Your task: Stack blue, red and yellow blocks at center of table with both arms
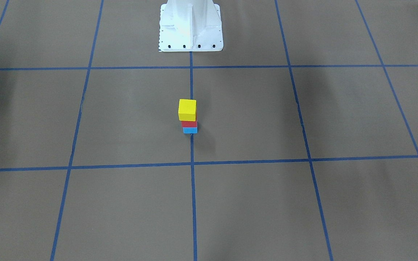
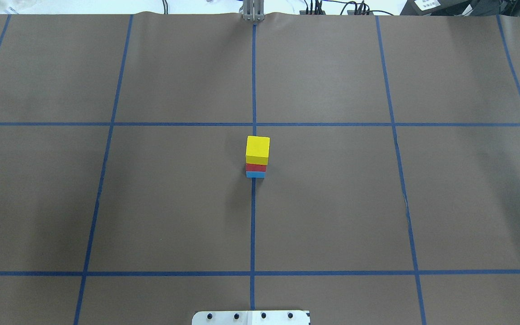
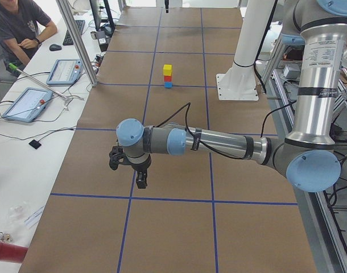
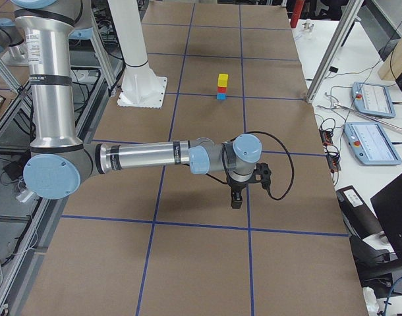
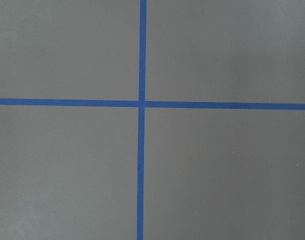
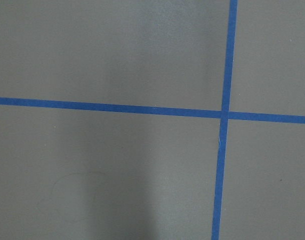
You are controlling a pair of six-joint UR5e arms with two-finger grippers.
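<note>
A stack stands at the table's center on the middle tape line: the blue block (image 2: 255, 174) at the bottom, the red block (image 2: 255, 167) on it, the yellow block (image 2: 257, 150) on top. The stack also shows in the front view (image 1: 187, 110) and in both side views (image 3: 168, 76) (image 4: 222, 86). My left gripper (image 3: 140, 183) shows only in the exterior left view, far from the stack over the table's left end; I cannot tell its state. My right gripper (image 4: 236, 200) shows in both side views, over the right end; I cannot tell its state.
The white robot base (image 1: 191, 27) stands behind the stack. Blue tape lines (image 2: 253, 124) grid the brown table. A person (image 3: 17, 25) sits at a side bench with tablets (image 3: 25, 103). Both wrist views show only table and tape crossings (image 5: 141, 104).
</note>
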